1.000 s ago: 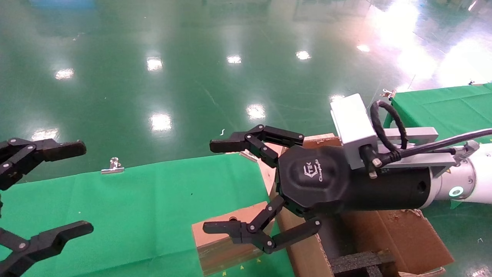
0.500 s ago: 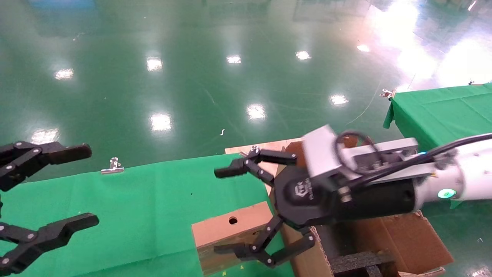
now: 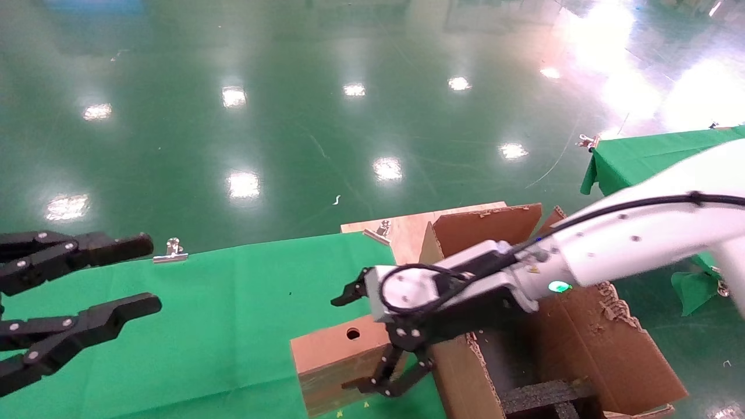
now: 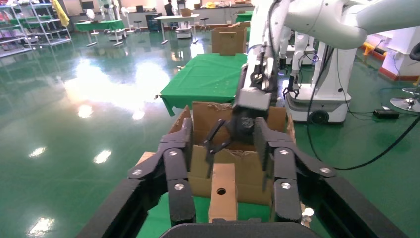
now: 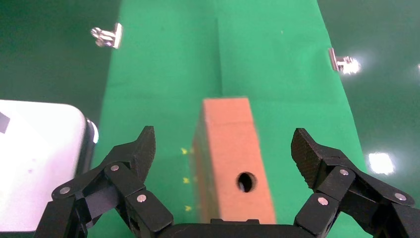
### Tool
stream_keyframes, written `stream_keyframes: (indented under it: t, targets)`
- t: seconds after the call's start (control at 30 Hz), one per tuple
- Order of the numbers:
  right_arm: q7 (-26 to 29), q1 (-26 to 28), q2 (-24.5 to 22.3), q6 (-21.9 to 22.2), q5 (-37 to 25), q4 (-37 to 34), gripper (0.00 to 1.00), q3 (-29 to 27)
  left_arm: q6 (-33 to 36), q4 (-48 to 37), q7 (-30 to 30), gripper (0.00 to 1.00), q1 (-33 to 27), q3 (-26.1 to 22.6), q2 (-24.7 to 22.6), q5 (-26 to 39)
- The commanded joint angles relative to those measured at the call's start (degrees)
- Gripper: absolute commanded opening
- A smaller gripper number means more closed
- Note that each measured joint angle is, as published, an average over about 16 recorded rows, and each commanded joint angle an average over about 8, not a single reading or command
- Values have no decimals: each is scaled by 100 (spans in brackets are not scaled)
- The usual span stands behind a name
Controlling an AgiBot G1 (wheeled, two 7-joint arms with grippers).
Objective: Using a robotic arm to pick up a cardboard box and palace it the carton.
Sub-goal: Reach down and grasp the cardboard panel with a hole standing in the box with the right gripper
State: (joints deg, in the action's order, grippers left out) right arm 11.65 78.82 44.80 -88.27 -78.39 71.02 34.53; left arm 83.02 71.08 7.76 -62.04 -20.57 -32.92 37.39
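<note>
Green-clothed table (image 3: 204,302) under cardboard box (image 3: 337,355)

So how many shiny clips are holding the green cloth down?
At least 3 on this cloth: one clip at its far edge near the left hand, one clip at the far corner by the carton, one clip at the cloth's near edge. Others may be hidden.

The cardboard box (image 3: 340,355) is partly hidden by the right end effector (image 3: 372,337); the carton (image 3: 588,349) runs off the frame's bottom edge.
</note>
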Motion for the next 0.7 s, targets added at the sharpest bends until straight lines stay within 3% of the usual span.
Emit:
stream_keyframes:
  t: [0.03,0.57,0.63,0.7]
  targets:
    - [-27,108,142,33,-260,-79,100,127,0,0,0,0,0,0,0,0]
    - [84,939,963,-147,-1790,-276,100,1266,0,0,0,2,0,0,0,0]
    - [58,976,995,-132,-1846,-278,98,1354,0,0,0,25,0,0,0,0]
    - [36,995,1012,-119,-1868,-288,77,1405,0,0,0,50,0,0,0,0]
